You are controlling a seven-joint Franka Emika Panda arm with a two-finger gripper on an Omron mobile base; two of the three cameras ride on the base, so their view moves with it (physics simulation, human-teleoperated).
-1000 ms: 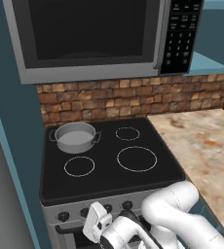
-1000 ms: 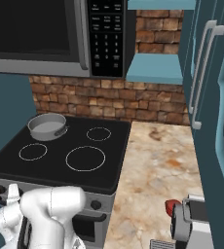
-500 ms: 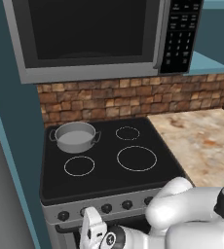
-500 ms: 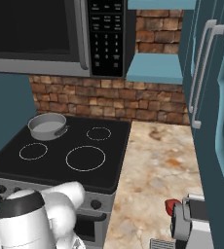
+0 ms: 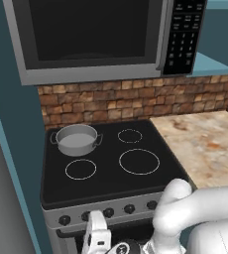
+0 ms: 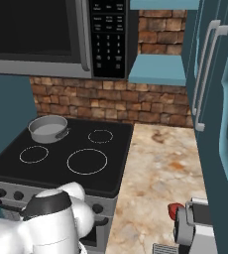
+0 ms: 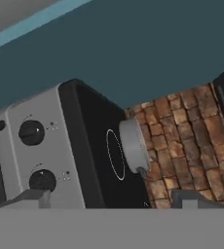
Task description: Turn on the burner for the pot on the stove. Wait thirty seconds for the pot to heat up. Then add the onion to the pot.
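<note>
The small grey pot (image 5: 76, 140) sits on the rear left zone of the stove (image 5: 106, 186), covering its burner. Black knobs (image 5: 86, 216) line the steel front. My gripper (image 5: 97, 237) hangs low in front of that panel, near the left knobs. In the hand view, which is rolled sideways, the gripper (image 7: 113, 198) stands open and holds nothing. Two knobs (image 7: 31, 132) lie just ahead of it, with the pot (image 7: 133, 146) beyond. The red onion (image 6: 175, 210) rests on the counter at the front right, partly behind a grey appliance.
A microwave (image 5: 96, 34) hangs over the stove against a brick wall. A speckled counter (image 6: 160, 168) runs to the right, with a grey appliance (image 6: 195, 225) at its front. Tall teal cabinet doors (image 6: 215, 99) stand at the far right.
The arm has swung lower in front of the stove, its bulky links moving right in the left base view. The hand stays low by the knob row. Pot and onion have not moved.
</note>
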